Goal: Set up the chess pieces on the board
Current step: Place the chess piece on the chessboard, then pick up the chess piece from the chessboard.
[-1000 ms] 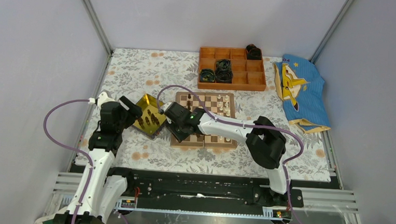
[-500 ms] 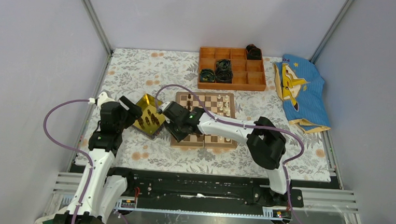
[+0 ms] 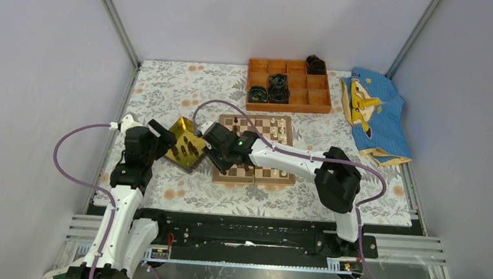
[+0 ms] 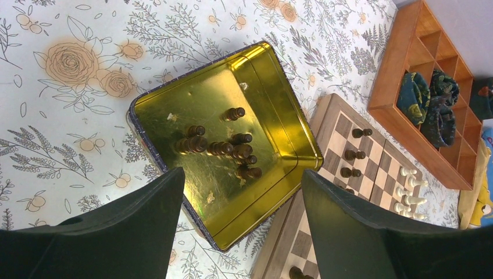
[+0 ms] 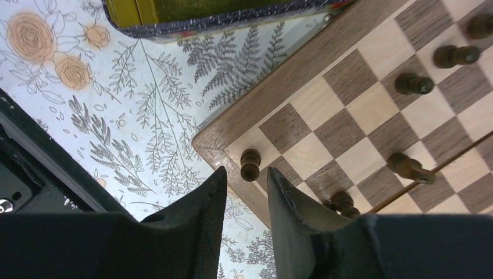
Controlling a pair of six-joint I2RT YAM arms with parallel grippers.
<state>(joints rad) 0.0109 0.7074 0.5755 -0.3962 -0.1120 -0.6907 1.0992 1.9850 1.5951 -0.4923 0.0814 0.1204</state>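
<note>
The board [image 3: 274, 175] lies mid-table, with cream pieces [image 3: 282, 134] along its far right side. My right gripper [image 3: 221, 157] hovers over the board's near-left corner. In the right wrist view its jaws [image 5: 247, 172] stand slightly apart, open and empty. A dark piece [image 5: 250, 163] stands upright on the corner square just beyond the tips, and other dark pieces [image 5: 414, 84] stand further in. My left gripper [image 4: 243, 173] is wide open above the gold tray [image 4: 203, 99], which holds several dark pieces [image 4: 232, 151].
An orange compartmented box [image 3: 289, 85] with black rolls stands behind the board. A blue printed cloth [image 3: 371, 115] lies at the right. The tray's corner [image 5: 221, 17] nearly touches the board's left edge. Metal frame posts bound the floral tablecloth.
My right gripper has risen a little over the board's corner, its jaws easing apart slightly. The left arm has not moved.
</note>
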